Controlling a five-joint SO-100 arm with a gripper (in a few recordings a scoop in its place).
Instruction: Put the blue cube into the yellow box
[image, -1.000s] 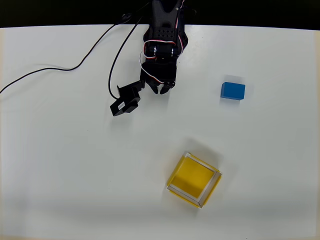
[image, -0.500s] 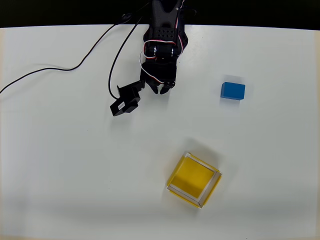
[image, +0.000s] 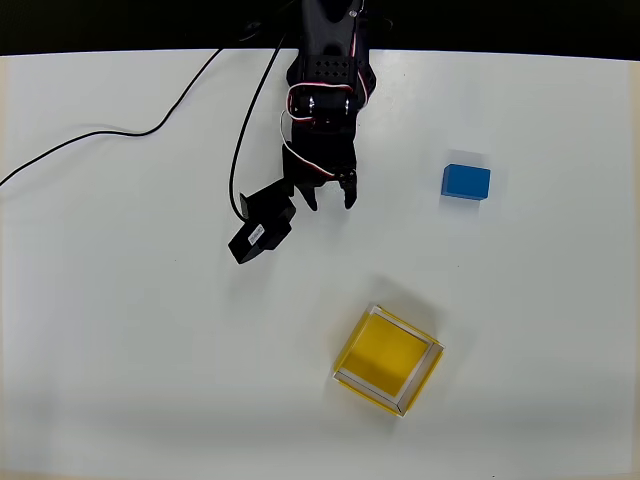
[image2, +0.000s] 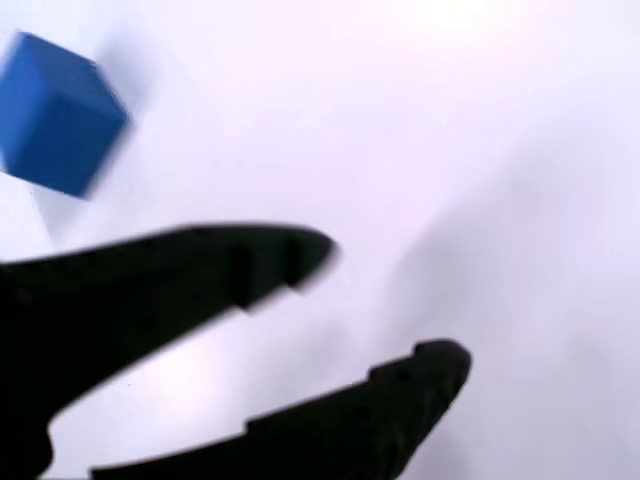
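On the white desk (image: 120, 330), pincer (image: 330, 198) jaws apart, empty; blue cube (image: 466, 182) well right, yellow box (image: 388, 361) below

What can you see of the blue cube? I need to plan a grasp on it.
The blue cube is a small solid block, bright blue with plain matte faces. It sits flat on the white table, right of the end effector in the overhead view and apart from it. Nothing touches it but the table. The wrist view shows it blurred at top left.
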